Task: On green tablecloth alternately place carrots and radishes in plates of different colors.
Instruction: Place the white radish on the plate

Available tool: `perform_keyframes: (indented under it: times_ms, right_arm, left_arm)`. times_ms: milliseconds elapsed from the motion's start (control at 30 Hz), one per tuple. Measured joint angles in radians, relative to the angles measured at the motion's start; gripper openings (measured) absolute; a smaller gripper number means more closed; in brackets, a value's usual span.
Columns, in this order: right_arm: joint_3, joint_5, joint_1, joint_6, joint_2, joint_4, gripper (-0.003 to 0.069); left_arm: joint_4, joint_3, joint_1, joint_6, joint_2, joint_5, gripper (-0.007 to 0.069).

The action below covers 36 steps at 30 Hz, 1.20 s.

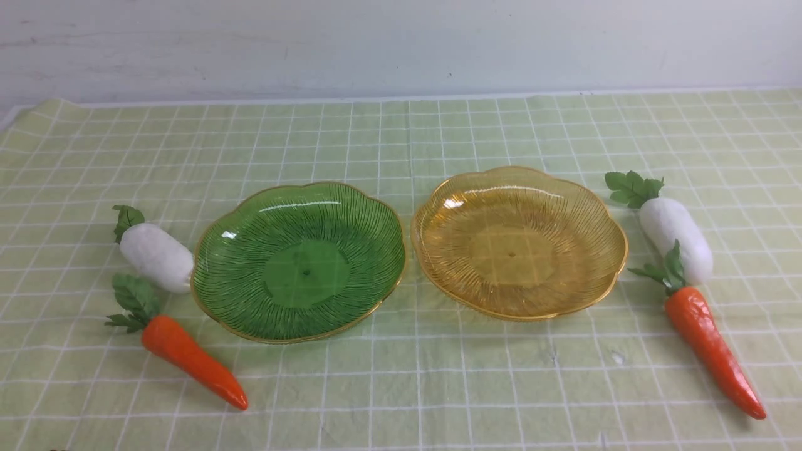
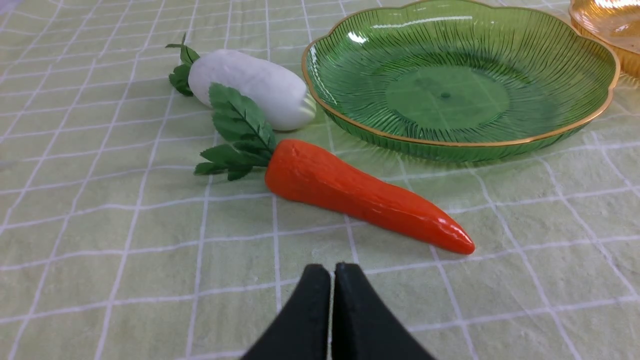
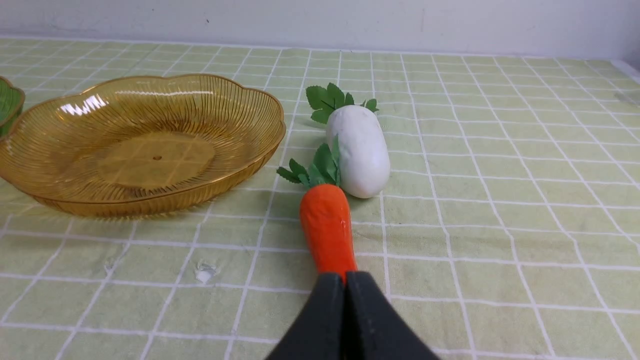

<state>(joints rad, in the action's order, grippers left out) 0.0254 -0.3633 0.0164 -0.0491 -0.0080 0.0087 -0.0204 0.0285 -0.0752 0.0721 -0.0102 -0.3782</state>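
Two plates stand side by side on the green tablecloth (image 1: 401, 388): a dark green plate (image 1: 299, 260) on the left and an amber plate (image 1: 519, 241) on the right, both with nothing in them. Left of the green plate lie a white radish (image 1: 156, 257) and an orange carrot (image 1: 191, 360). Right of the amber plate lie the other radish (image 1: 675, 232) and carrot (image 1: 714, 351). In the left wrist view my left gripper (image 2: 332, 272) is shut and holds nothing, short of that carrot (image 2: 360, 195). My right gripper (image 3: 345, 280) is shut too, its tips covering the tip of its carrot (image 3: 327, 227). Neither arm shows in the front view.
A pale wall (image 1: 401, 44) rises right behind the table's far edge. A small white mark (image 1: 617, 357) sits on the cloth in front of the amber plate.
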Motion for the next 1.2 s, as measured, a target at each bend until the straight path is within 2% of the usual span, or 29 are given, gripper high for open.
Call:
perform_keyframes:
  times_ms: [767,867,967,1000,1033,1100,1167,1200]
  right_arm:
    - [0.000,-0.001,0.000,-0.007,0.000,-0.028,-0.0015]
    - [0.000,0.009,0.000,0.037,0.000,0.022,-0.0015]
    - [0.004,0.039,0.000,0.128,0.000,0.209,-0.0015]
    - [0.004,0.065,0.000,0.165,0.000,0.282,-0.0015]
    - [0.004,0.069,0.000,0.165,0.000,0.294,-0.0015]
    - [0.004,0.119,0.000,0.193,0.000,0.443,-0.0015]
    - [0.004,0.134,0.000,0.198,0.000,0.533,-0.0015]
    - [0.004,0.134,0.000,0.198,0.000,0.533,-0.0015]
  left_arm:
    - [-0.016,0.000,0.000,-0.009,0.000,0.001,-0.0008]
    - [-0.207,0.000,0.000,-0.126,0.000,0.064,-0.0008]
    - [-0.440,0.000,0.000,-0.255,0.000,0.152,-0.0008]
    - [-0.570,0.000,0.000,-0.316,0.000,0.200,-0.0008]
    - [-0.587,0.000,0.000,-0.323,0.000,0.207,-0.0008]
    - [-0.792,0.000,0.000,-0.374,0.000,0.315,-0.0008]
    - [-0.883,0.000,0.000,-0.371,0.000,0.371,-0.0008]
    - [-0.890,0.000,0.000,-0.370,0.000,0.378,-0.0008]
